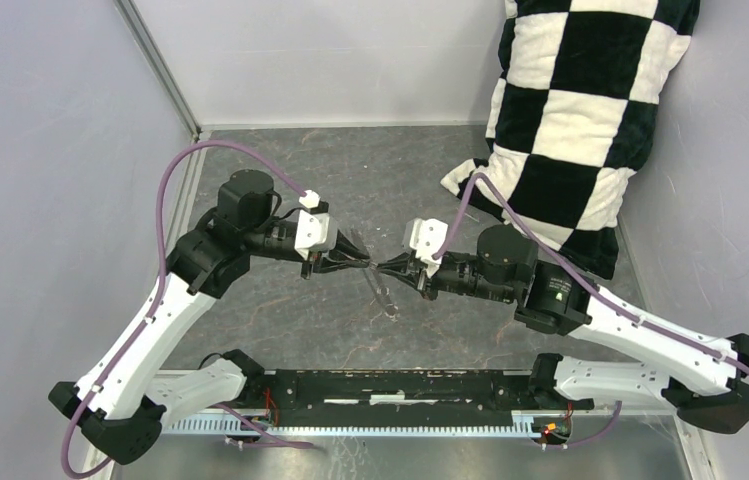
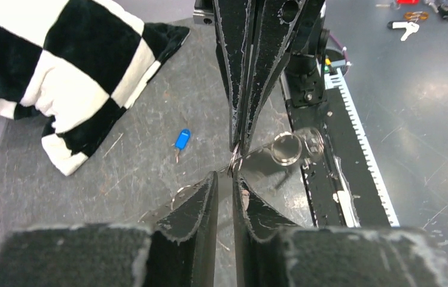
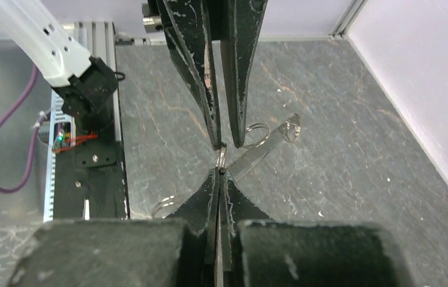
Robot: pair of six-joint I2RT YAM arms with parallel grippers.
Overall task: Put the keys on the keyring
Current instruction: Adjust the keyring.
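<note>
The keyring [image 3: 222, 156] shows edge-on as a thin wire between the two sets of fingertips, above the table. My right gripper [image 3: 220, 171] is shut on its near edge. My left gripper [image 2: 226, 177] faces it tip to tip, jaws slightly parted, with the keyring [image 2: 234, 161] just beyond its tips and nothing pinched. In the top view the left gripper [image 1: 362, 262] and right gripper [image 1: 386, 266] meet at mid-table. One key with a blue head [image 2: 182, 139] lies on the table, apart from both grippers. A clear strip with small rings [image 3: 264, 149] lies or hangs under the ring.
A black-and-white checkered pillow [image 1: 575, 110] leans in the back right corner. A black rail with a toothed strip [image 1: 400, 395] runs along the near edge. More keys and a blue tag [image 2: 410, 27] lie beyond the rail.
</note>
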